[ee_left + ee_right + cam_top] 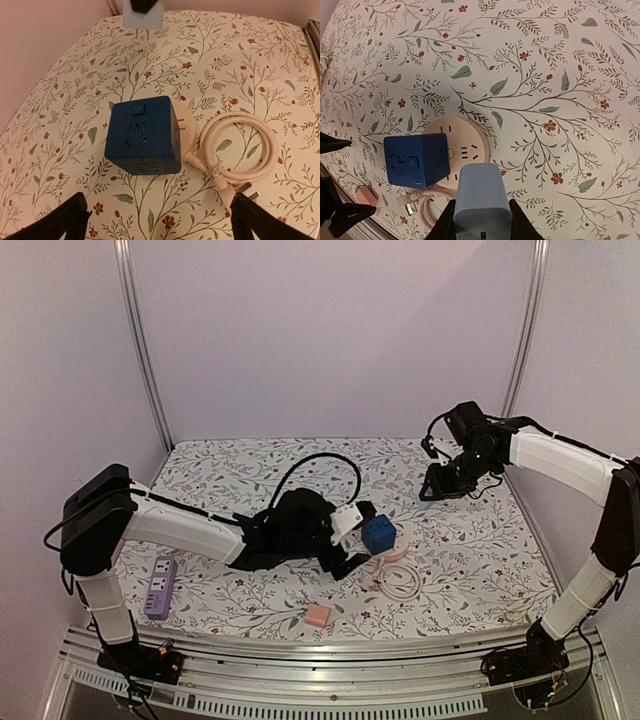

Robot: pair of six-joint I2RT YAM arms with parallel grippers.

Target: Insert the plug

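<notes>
You are in a robot lab. The left arm [180, 525] and the right arm [560, 455] are bolted to a metal rail [400, 648]. Plain white walls [330, 330] and metal posts [143, 350] stand around a flowery cloth [470, 550].

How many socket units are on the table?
3: purple power strip at front left, blue cube socket mid-table, round cream socket partly under that cube. The left arm may hide others.
</notes>
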